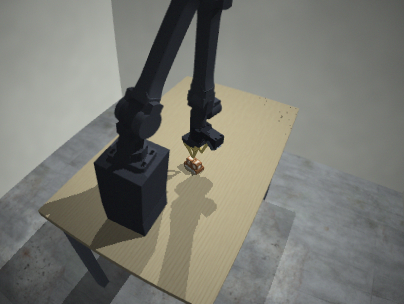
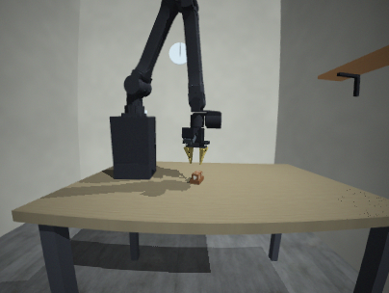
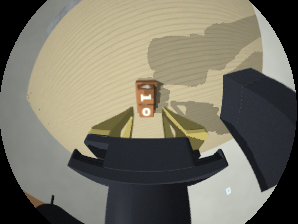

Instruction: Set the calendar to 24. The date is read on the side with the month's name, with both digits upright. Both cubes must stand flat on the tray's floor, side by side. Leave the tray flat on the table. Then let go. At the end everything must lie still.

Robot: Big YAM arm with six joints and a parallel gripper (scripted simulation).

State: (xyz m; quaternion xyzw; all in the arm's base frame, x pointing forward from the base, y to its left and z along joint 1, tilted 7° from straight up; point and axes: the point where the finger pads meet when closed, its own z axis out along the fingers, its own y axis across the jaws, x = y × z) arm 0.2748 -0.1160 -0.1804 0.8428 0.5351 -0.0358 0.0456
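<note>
The small orange-brown calendar (image 1: 194, 165) (image 2: 196, 177) stands on the table below my gripper. In the wrist view its tray (image 3: 146, 81) shows at the far end. One cube's upper face shows a white 1 (image 3: 145, 97) lying sideways, and nearer the fingers another face shows a white 0 (image 3: 146, 111). The cubes appear one behind the other. The month's name and the date side cannot be read. My gripper (image 1: 198, 154) (image 2: 195, 163) (image 3: 147, 110) is partly open and empty. It points down above the calendar, with a gap between fingertips and cubes.
The arm's dark base block (image 1: 131, 190) (image 2: 133, 146) stands on the table (image 1: 240, 200) (image 2: 270, 202) beside the calendar. A wall shelf (image 2: 361, 65) is at the right, well above the table. The arm's shadow falls next to the calendar.
</note>
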